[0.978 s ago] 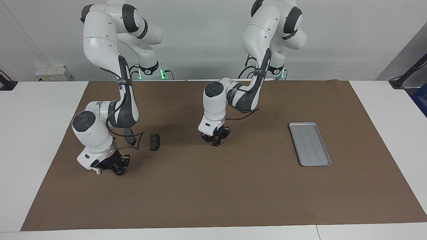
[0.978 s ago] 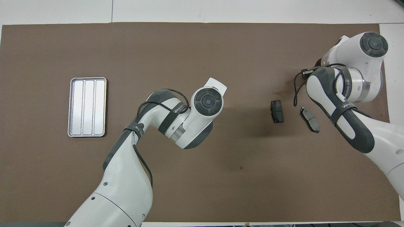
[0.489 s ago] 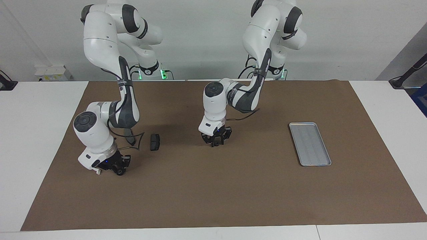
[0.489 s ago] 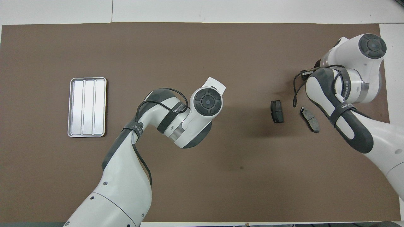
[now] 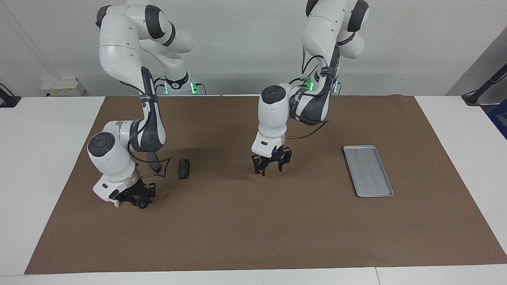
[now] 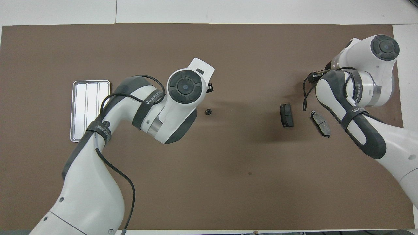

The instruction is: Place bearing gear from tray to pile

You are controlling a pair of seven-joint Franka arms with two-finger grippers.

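wall: plain white (image 5: 237, 47), upper part of frame | table: white top (image 5: 39, 158) | cover: brown mat (image 5: 253, 229) over most of table | upper left: small white box (image 5: 62, 86) at wall | light: even, soft shadows

The gear (image 6: 208, 112) lies on the mat (image 6: 209, 182), between the tray (image 6: 78, 111) and two pads (image 6: 286, 115), perhaps closer to the pads.
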